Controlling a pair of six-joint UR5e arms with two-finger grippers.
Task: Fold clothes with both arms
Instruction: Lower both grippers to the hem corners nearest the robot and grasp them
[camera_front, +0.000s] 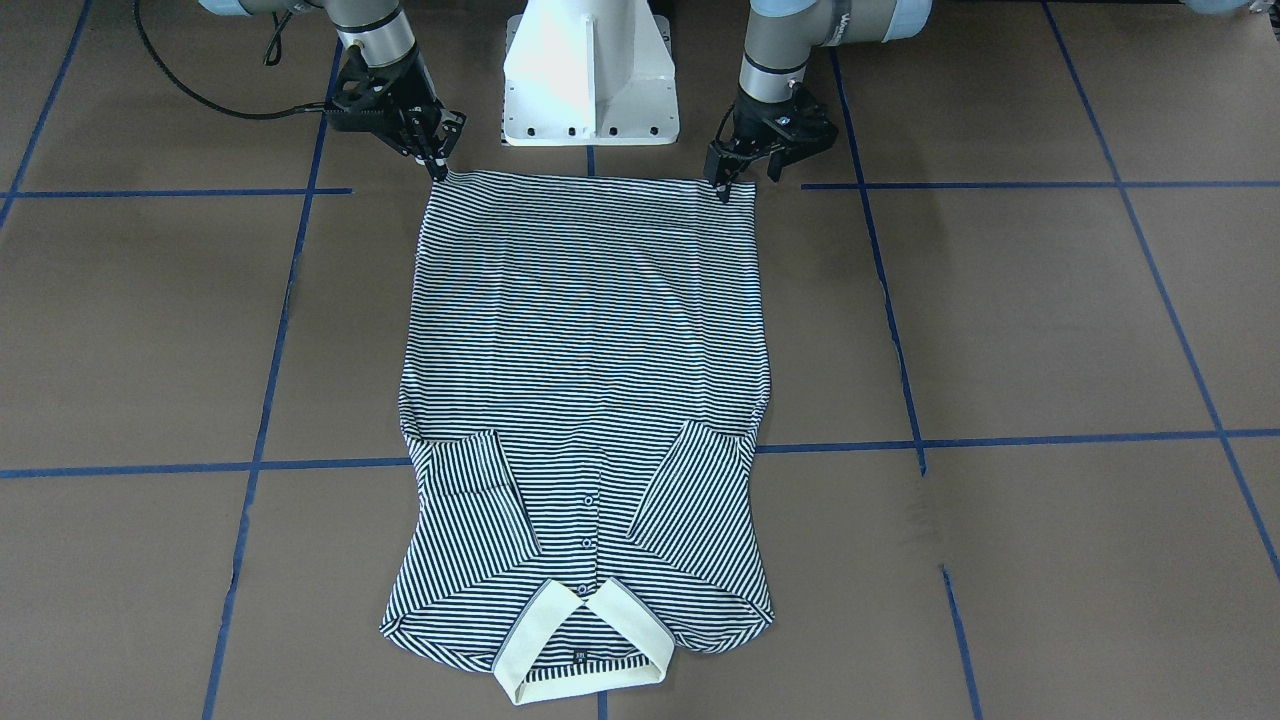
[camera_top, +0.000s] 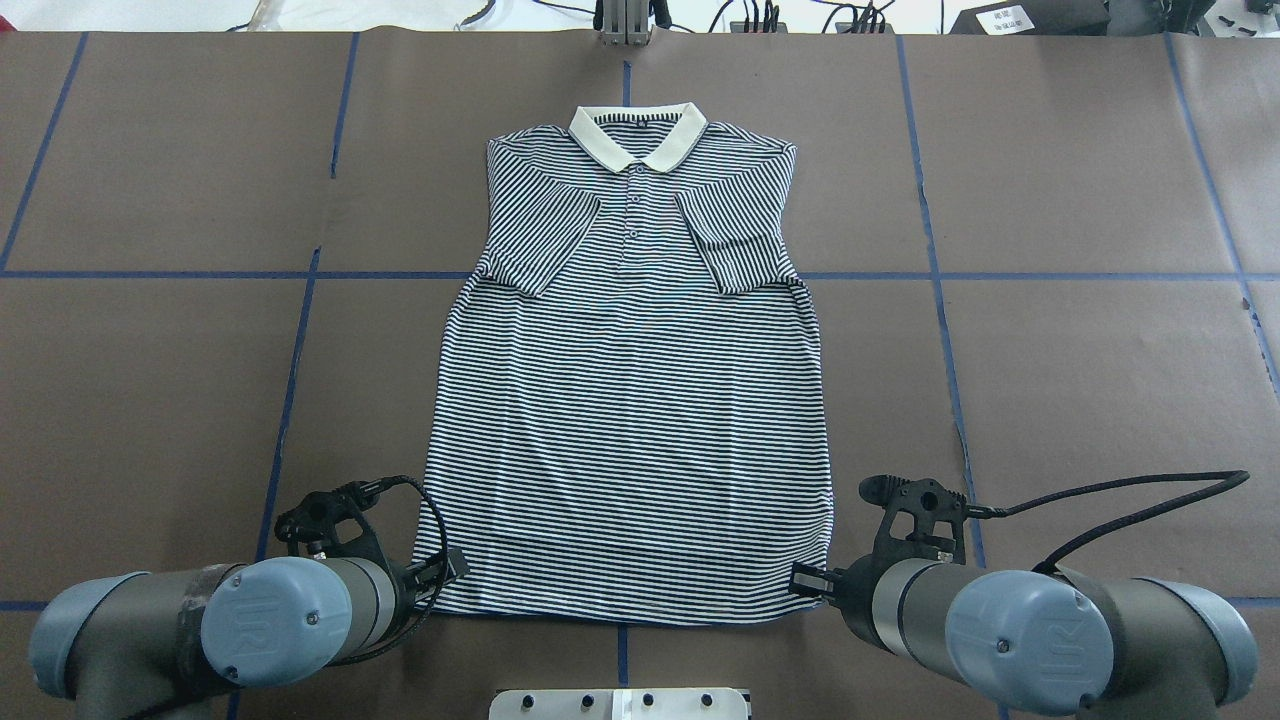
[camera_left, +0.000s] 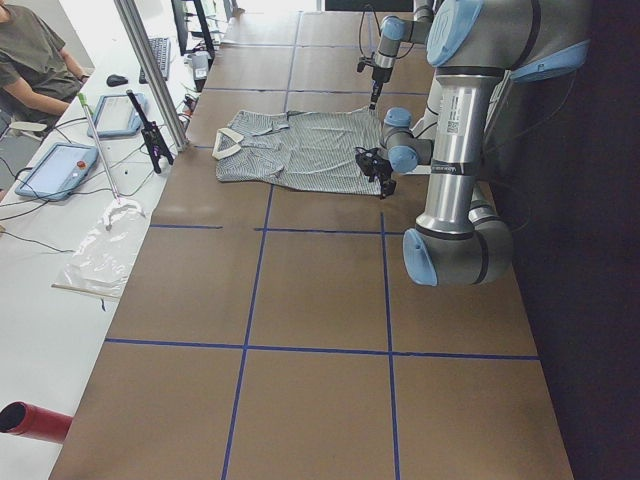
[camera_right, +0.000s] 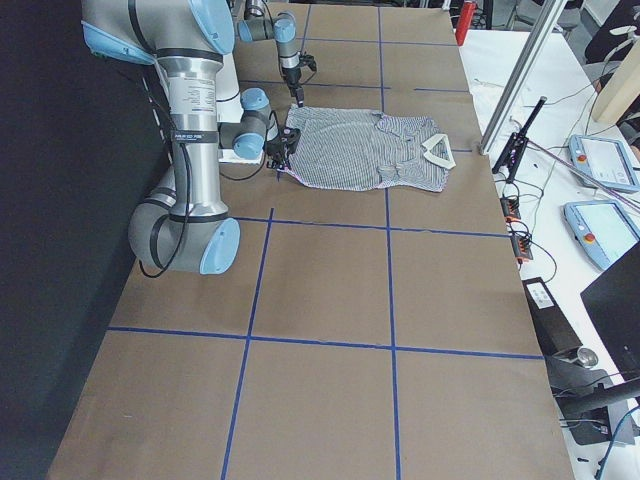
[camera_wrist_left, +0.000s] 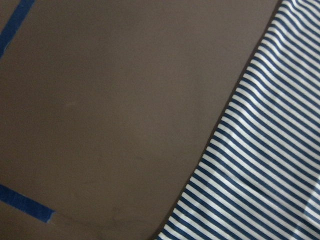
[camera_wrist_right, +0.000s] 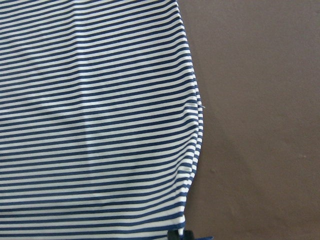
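Note:
The striped polo shirt (camera_front: 585, 350) lies flat and face up on the brown table, both sleeves folded in over the chest. Its cream collar (camera_top: 637, 135) points away from the robot and the hem runs straight along the near side. My left gripper (camera_front: 722, 185) is still wide open at the hem corner on my left, low at the table. At the opposite hem corner my right gripper (camera_front: 438, 170) is shut on the cloth. In the overhead view the left gripper (camera_top: 447, 570) and right gripper (camera_top: 805, 578) bracket the hem. The right wrist view shows striped fabric (camera_wrist_right: 95, 115) with a dark fingertip (camera_wrist_right: 186, 235) at its edge.
The white pedestal base (camera_front: 590, 80) stands just behind the hem, between the arms. Blue tape lines (camera_front: 270, 380) grid the brown table. Beyond the far table edge are tablets (camera_left: 60, 165) and a seated person (camera_left: 35, 60). A red cylinder (camera_left: 30, 420) lies off the table's corner.

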